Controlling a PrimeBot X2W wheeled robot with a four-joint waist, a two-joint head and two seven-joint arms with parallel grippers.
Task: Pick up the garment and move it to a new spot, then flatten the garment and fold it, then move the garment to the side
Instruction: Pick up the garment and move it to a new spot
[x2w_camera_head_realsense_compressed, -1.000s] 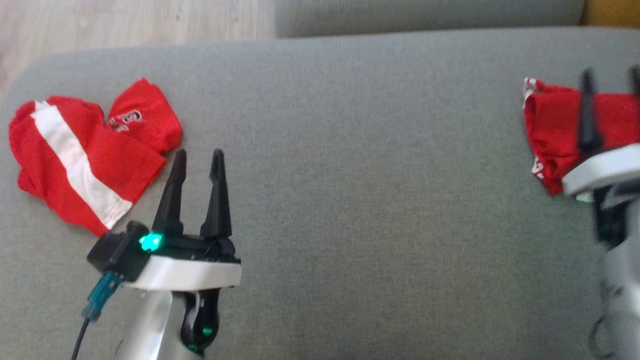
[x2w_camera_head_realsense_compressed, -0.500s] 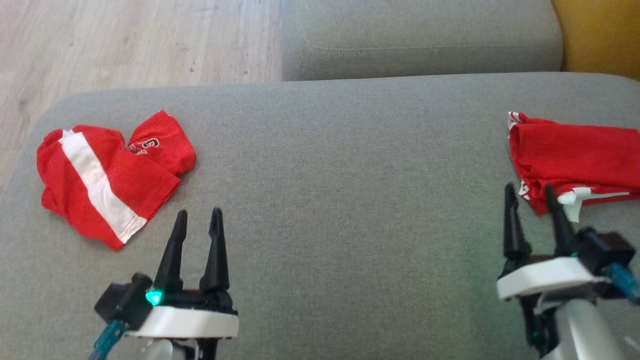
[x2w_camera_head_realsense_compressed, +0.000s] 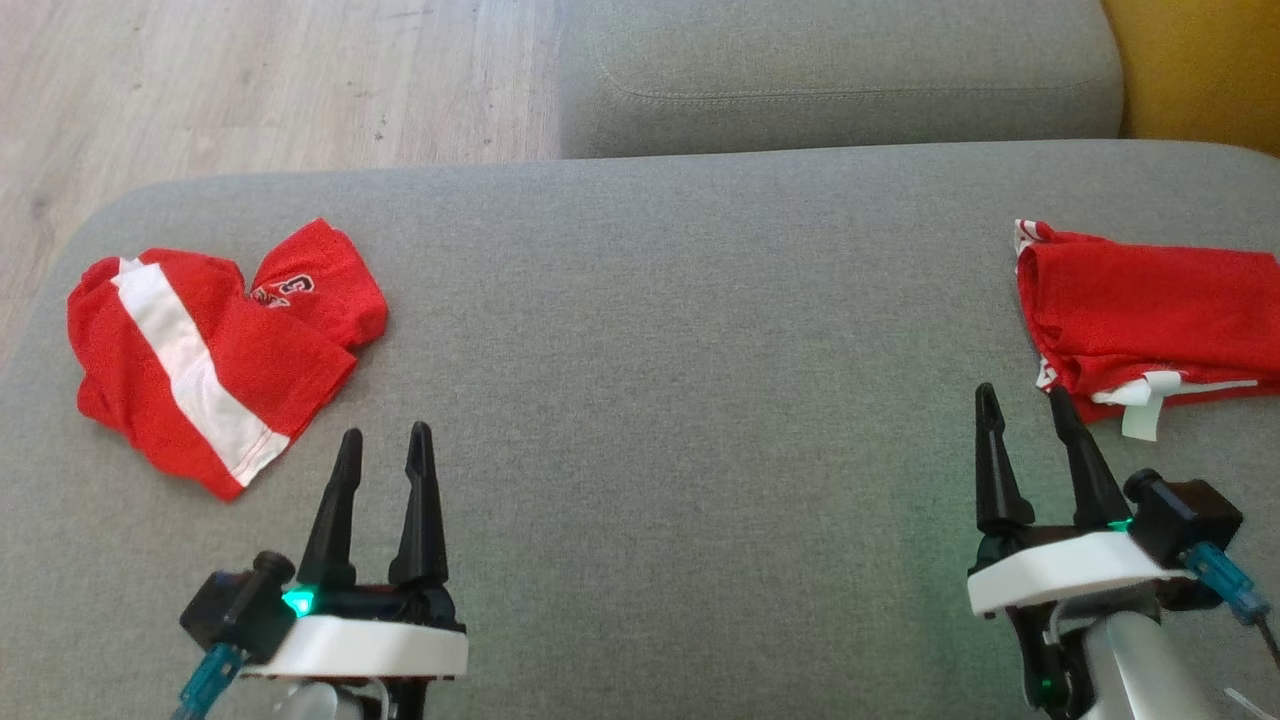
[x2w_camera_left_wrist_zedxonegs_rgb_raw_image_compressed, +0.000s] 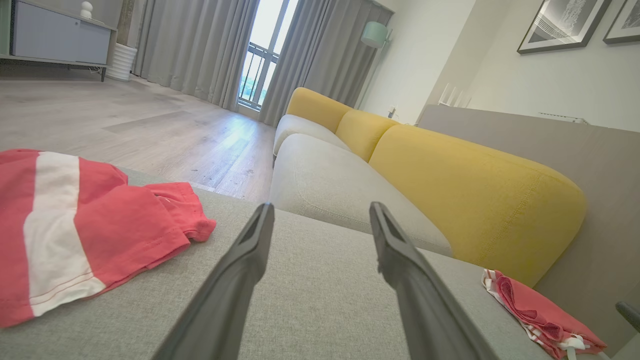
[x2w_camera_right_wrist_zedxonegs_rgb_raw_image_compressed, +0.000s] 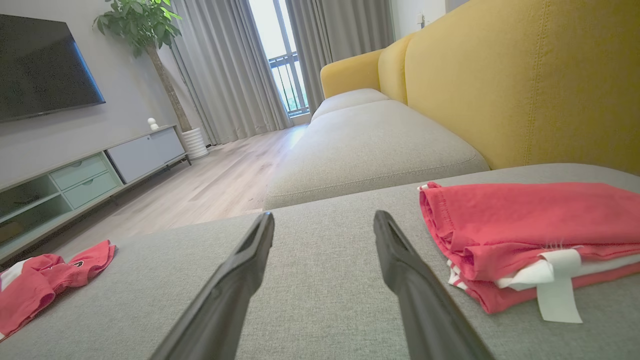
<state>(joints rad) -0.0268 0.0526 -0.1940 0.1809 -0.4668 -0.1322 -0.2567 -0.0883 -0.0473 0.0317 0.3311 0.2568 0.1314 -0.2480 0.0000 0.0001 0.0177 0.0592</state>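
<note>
**Head view, supplemented by both wrist views.** Two red garments are shown well apart on the grey seat cushion (x2w_camera_head_realsense_compressed: 680, 350) of a sofa.

The folded garment (x2w_camera_head_realsense_compressed: 1150, 310) lies at the right edge of the cushion, just beside the right gripper (x2w_camera_head_realsense_compressed: 1022, 390) and not touched by it. It is stacked in flat layers with a rounded fold turned to the left. White trim shows between the layers, and a white label (x2w_camera_head_realsense_compressed: 1140, 410) hangs out at the near edge. From its compact oblong shape and its place at the side, folding and setting aside are judged complete for this piece.

The crumpled garment (x2w_camera_head_realsense_compressed: 200, 340) lies at the far left, near the left gripper (x2w_camera_head_realsense_compressed: 385, 430) but apart from it. It is bunched into two lobes and crossed by a broad white stripe (x2w_camera_head_realsense_compressed: 185, 370), with a small printed emblem (x2w_camera_head_realsense_compressed: 285, 290) on the right lobe. It is judged to be the piece awaiting pick-up.

Both grippers are released and empty. Their long dark fingers are spread and pointed away over bare cushion, a posture read as neutral between steps. The wide bare middle of the cushion presumably serves as the flattening area.

The garments appear to be of thin, soft cloth that creases readily. The cushion is covered in a coarse weave with rounded corners, likely to offer some friction. A yellow backrest (x2w_camera_right_wrist_zedxonegs_rgb_raw_image_compressed: 525, 80) and a pale wooden floor (x2w_camera_head_realsense_compressed: 250, 80) are seen beyond.
</note>
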